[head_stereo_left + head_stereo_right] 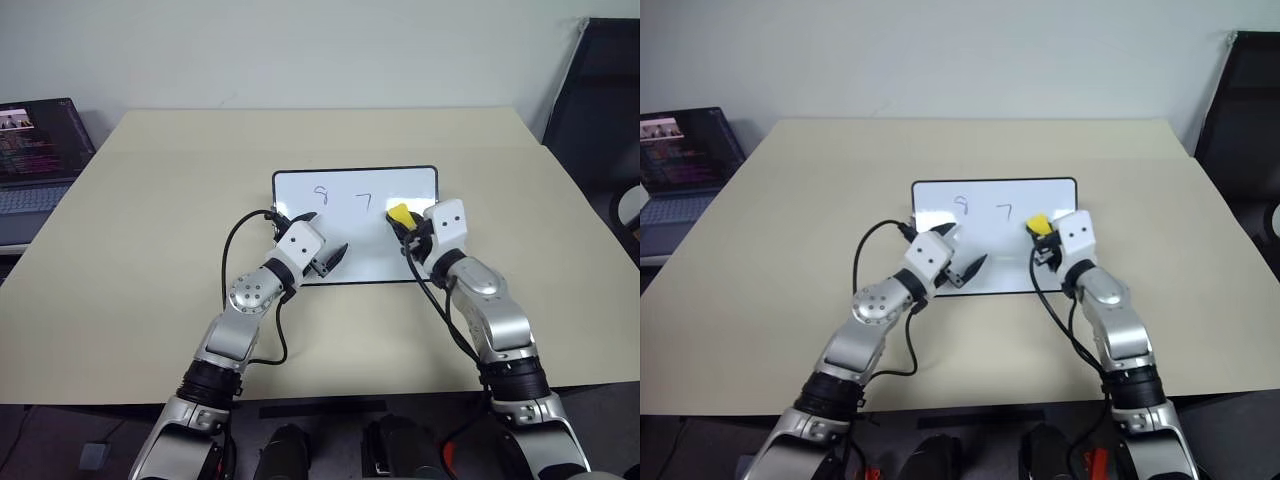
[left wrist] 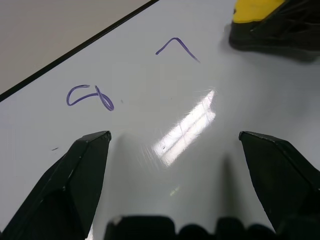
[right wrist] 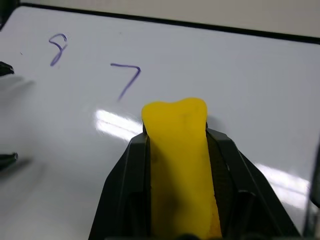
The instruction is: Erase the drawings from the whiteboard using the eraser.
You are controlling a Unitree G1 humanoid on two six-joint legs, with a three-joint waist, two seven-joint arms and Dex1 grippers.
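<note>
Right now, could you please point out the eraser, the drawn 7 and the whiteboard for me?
eraser (image 3: 179,150): right wrist view, middle of its yellow top.
drawn 7 (image 3: 127,80): right wrist view, on its slanted stroke.
whiteboard (image 1: 350,250): left eye view, bare white surface.

A beige table (image 1: 150,250), an open laptop (image 1: 35,150) (screen lit) beside it.

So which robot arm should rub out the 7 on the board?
The right one. Its claw is shut on the yellow eraser, just beside the 7 on the whiteboard. The left claw is open and holds nothing.
</note>
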